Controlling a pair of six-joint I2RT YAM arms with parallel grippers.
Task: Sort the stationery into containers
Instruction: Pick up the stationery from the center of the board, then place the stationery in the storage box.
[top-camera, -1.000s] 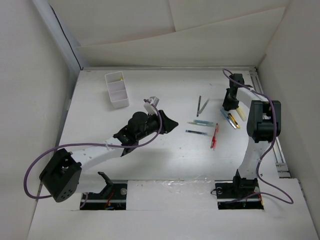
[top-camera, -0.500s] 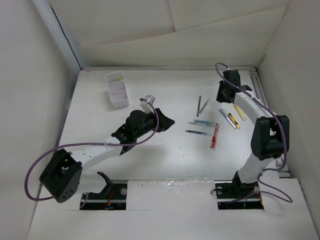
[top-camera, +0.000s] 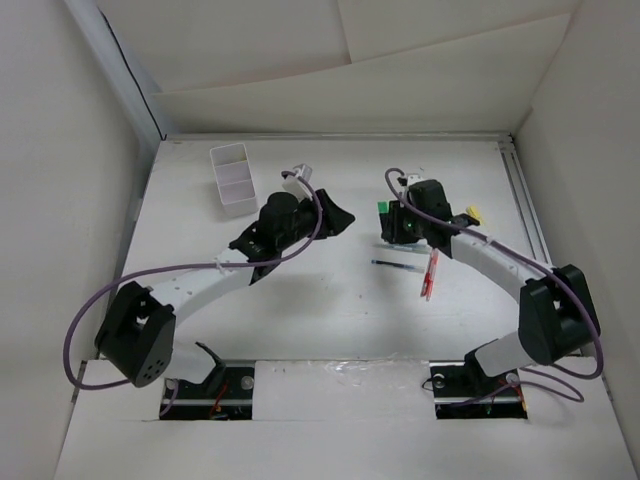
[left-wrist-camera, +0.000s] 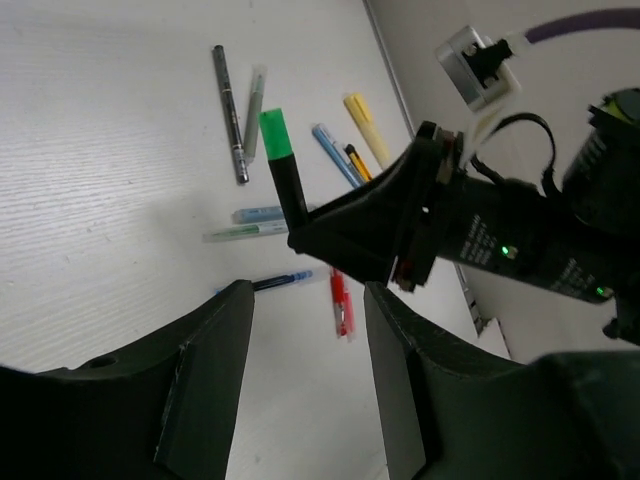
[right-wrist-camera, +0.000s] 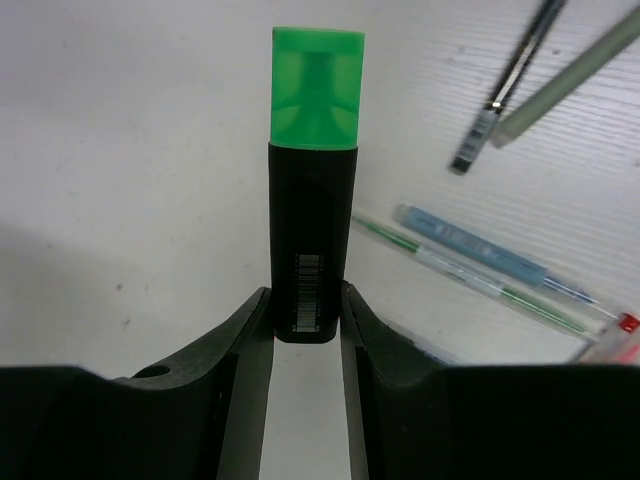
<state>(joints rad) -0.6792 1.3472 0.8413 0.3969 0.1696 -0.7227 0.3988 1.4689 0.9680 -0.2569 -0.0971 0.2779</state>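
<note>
My right gripper (right-wrist-camera: 305, 310) is shut on a black highlighter with a green cap (right-wrist-camera: 310, 230) and holds it above the table, cap pointing away from the wrist. In the top view this gripper (top-camera: 392, 226) and highlighter (top-camera: 383, 208) hang over the pens at centre right. The left wrist view also shows the highlighter (left-wrist-camera: 285, 170). My left gripper (top-camera: 337, 214) is open and empty, just left of the right one; its jaws (left-wrist-camera: 305, 300) stand wide apart. The white three-compartment box (top-camera: 233, 178) stands at the far left.
Pens lie loose on the table: two grey (left-wrist-camera: 228, 115), a yellow piece (left-wrist-camera: 366, 128), a blue pen (left-wrist-camera: 332, 155), two teal (left-wrist-camera: 262, 213), a dark blue one (top-camera: 395, 265) and a red one (top-camera: 430, 275). White walls close in the table on three sides.
My right arm swung from the far right edge leftward to the table's centre, now showing the green highlighter in its jaws. My left gripper moved a little farther from the bases.
</note>
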